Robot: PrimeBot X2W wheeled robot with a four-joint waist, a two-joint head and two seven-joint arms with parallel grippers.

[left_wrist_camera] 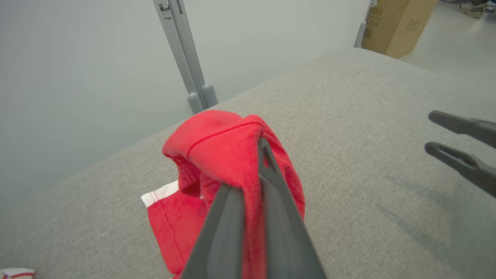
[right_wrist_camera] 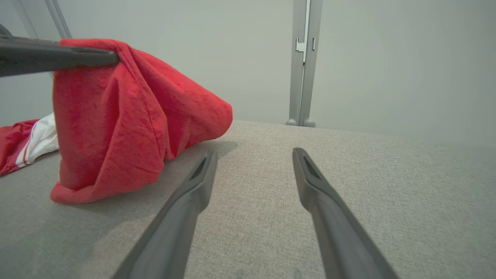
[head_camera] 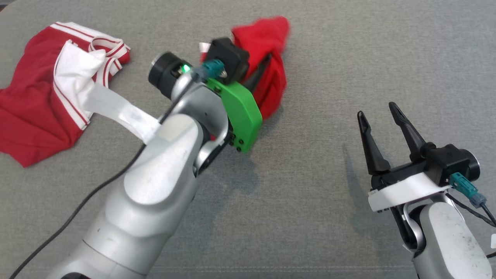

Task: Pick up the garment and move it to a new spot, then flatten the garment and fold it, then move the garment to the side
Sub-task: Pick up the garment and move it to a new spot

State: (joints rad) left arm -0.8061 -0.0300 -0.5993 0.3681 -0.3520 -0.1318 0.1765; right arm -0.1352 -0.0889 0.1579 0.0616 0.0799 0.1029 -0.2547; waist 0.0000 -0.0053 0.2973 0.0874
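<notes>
1. The garment (head_camera: 35,112): you will find the red jersey with white-and-red striped trim and a white panel crumpled at the far left corner of the grey fabric top (head_camera: 310,58). It lies flat and loose, with no gripper on it. The right wrist view catches its edge (right_wrist_camera: 19,143) at far left. No lettering can be read in these folds.
2. Left gripper (head_camera: 268,58): your left arm reaches diagonally across the top toward the far edge. Its two dark fingers are pressed together, clamped on a fold of item 3, as the left wrist view (left_wrist_camera: 259,149) shows plainly.
3. Smaller red piece (head_camera: 267,38): bunched, near the middle of the far edge and well apart from the garment. Its upper part hangs from the pinched fingers, and its lower end rests on the top (right_wrist_camera: 124,116). A strip of white trim shows at its lower left (left_wrist_camera: 217,151).
4. Right gripper (head_camera: 376,109): at the near right of the top, fingers spread wide and holding nothing (right_wrist_camera: 254,152). It is apart from both cloths.
5. Backdrop: a grey post (right_wrist_camera: 302,62) stands behind the far edge.
</notes>
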